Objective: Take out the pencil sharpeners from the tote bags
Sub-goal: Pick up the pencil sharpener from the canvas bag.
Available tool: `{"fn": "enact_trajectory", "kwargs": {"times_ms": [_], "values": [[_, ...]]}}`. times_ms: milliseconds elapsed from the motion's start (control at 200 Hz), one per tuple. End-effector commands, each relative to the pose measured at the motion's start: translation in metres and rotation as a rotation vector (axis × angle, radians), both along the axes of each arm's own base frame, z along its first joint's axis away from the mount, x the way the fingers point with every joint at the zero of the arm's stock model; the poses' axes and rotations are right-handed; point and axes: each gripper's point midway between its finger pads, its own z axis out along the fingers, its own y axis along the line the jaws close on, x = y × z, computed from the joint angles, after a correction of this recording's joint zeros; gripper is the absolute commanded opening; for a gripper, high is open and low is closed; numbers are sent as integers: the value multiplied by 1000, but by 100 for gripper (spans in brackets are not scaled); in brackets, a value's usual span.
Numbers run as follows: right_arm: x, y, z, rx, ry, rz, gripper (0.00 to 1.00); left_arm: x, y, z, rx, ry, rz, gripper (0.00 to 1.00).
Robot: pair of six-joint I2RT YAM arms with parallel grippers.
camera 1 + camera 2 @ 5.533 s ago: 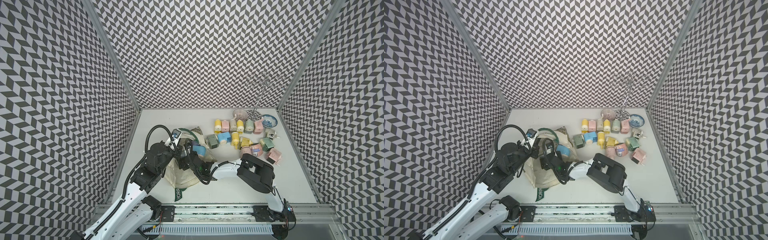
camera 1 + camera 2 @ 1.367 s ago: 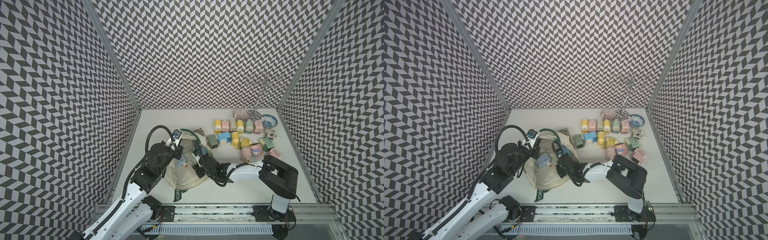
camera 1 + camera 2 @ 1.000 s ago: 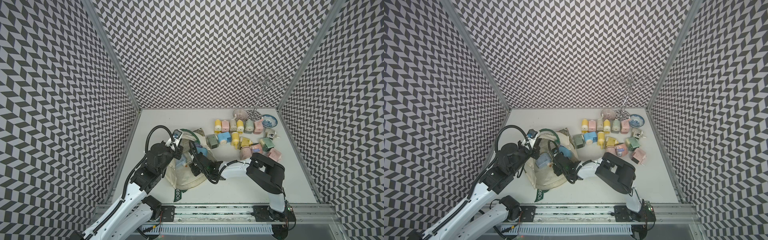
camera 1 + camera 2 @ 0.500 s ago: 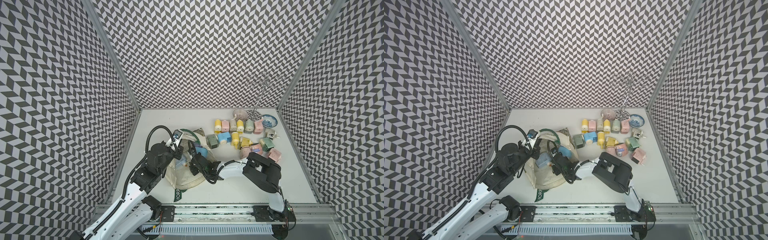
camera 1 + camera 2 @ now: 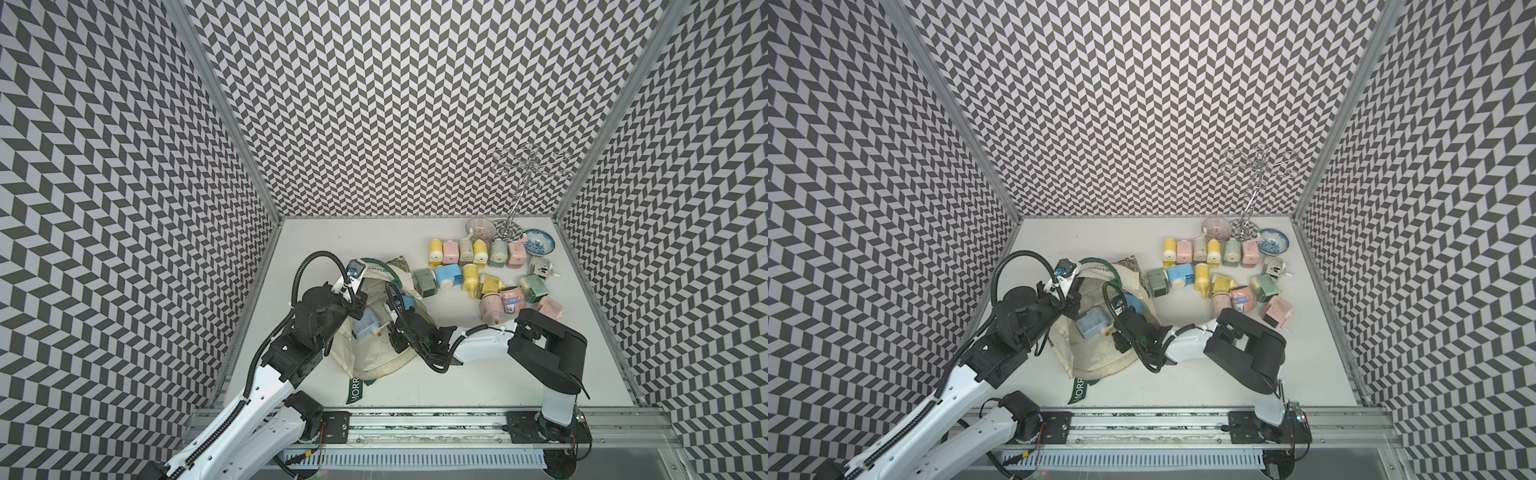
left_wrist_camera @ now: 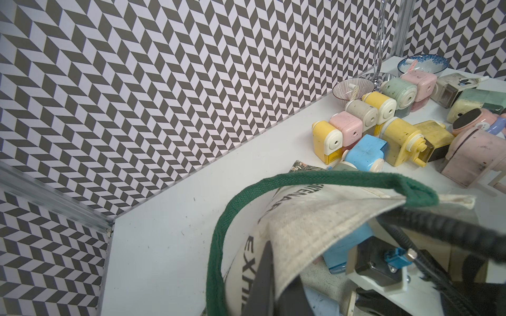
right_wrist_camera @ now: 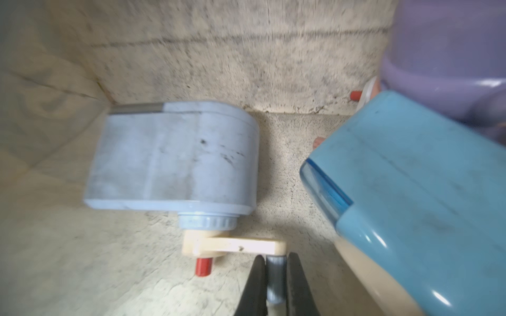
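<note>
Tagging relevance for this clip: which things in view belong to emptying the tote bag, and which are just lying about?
Job: tote bag; pale blue sharpener and bright blue sharpener inside it; sharpeners already out.
Lying about: striped bowl, blue bowl, wire stand.

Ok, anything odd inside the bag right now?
One thing: inside the cream canvas tote bag, the right tool pinches only the small crank knob of the pale blue boxy plastic sharpener, not its body; it may swing when lifted.
</note>
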Motion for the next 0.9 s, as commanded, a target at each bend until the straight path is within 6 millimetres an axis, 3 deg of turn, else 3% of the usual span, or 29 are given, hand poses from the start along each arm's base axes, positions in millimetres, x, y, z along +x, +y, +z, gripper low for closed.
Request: {"fn": "enact_trajectory", "kwargs": {"times_ms": [0, 506, 896], "values": [[-2, 3, 40, 103, -54, 3, 0, 0, -1, 43, -60, -112, -5, 0], [-34, -23, 103, 231, -128, 68, 0, 0, -1, 43, -58, -111, -2, 0], [-74, -52, 159, 363, -205, 196, 0, -1, -1, 44, -62, -111, -5, 0]]}}
